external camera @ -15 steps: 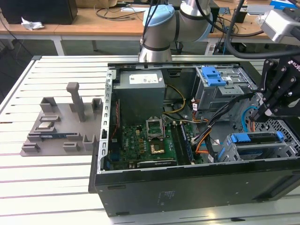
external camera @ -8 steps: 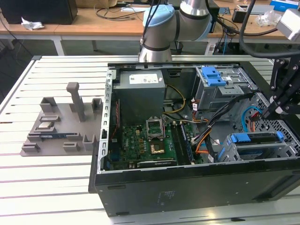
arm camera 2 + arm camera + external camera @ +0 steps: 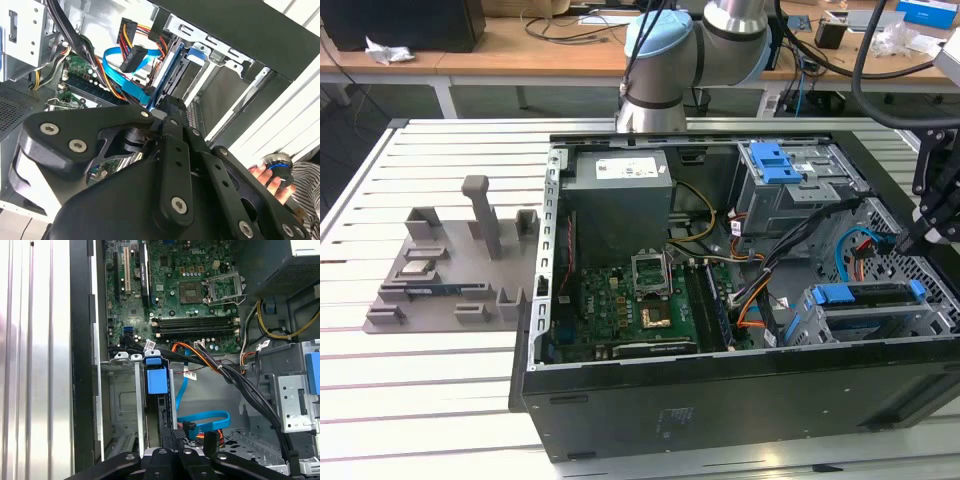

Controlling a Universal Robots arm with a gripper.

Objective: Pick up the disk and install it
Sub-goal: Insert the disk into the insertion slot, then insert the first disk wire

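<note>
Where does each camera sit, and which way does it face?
Exterior view: off the arm, above the table, looking down into the open computer case; arm behind it.
First wrist view: looks past the gripper at the motherboard.
Second wrist view: looks along the gripper toward the blue cable, which both wrist views share.

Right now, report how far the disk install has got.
Done: the disk stands on edge inside the drive cage at the exterior view's right. In hand: the gripper is at the disk's outer end. Left: whether it is fully seated cannot be told.
</note>
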